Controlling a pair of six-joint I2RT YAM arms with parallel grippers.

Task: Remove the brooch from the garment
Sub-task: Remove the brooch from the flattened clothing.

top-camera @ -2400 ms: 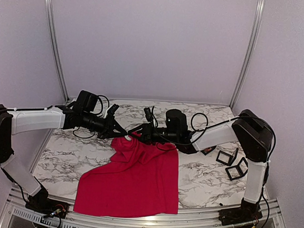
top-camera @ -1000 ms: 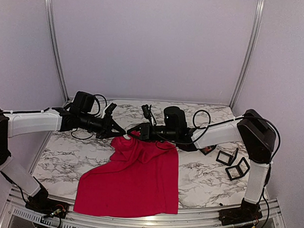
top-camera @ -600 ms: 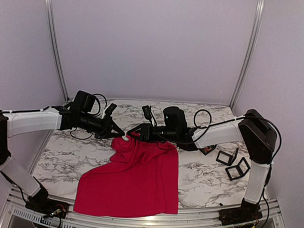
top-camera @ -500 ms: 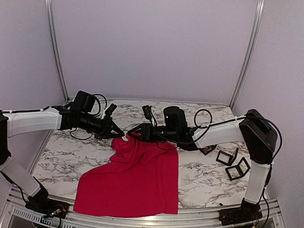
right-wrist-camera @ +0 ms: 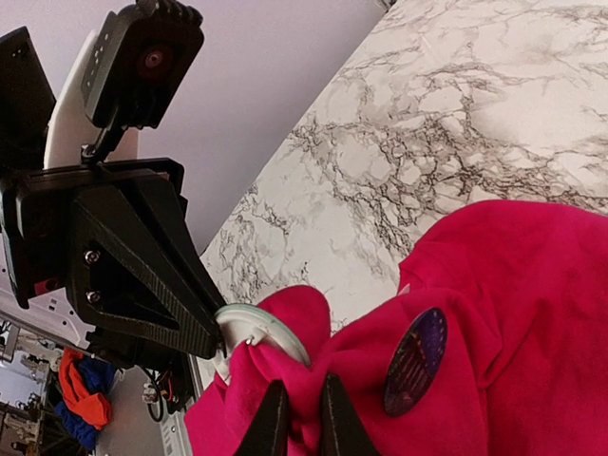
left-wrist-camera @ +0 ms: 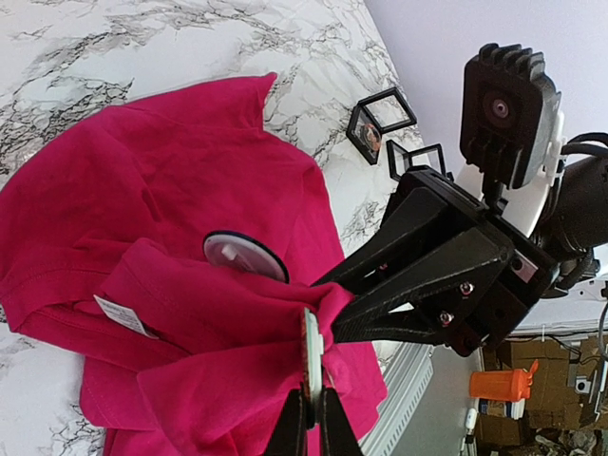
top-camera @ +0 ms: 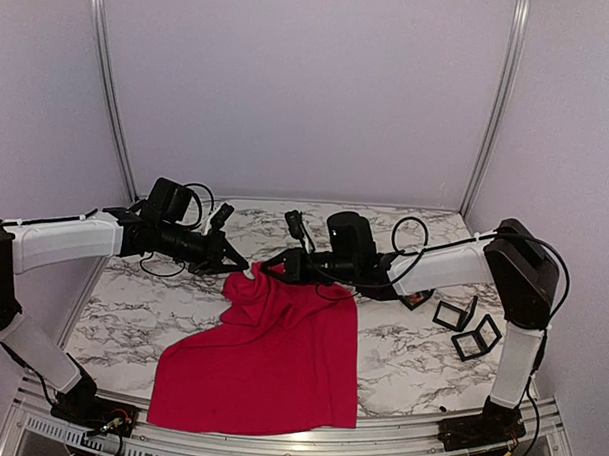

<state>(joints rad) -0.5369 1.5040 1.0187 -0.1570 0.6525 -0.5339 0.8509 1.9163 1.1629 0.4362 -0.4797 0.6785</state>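
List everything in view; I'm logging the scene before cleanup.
shirt: one, red, spread on the table's middle, top edge lifted
badge: one, dark, round, on the shirt
disc: one, pale, at the shirt's lifted edge
boxes: three clear, black, table's right side
table: one, white-grey marble, under everything
left gripper: one, black, shut on the disc
right gripper: one, black, pinching the shirt beside the disc

Right gripper [right-wrist-camera: 297, 418] pinches garment [right-wrist-camera: 513, 313] beside brooch [right-wrist-camera: 416, 361]
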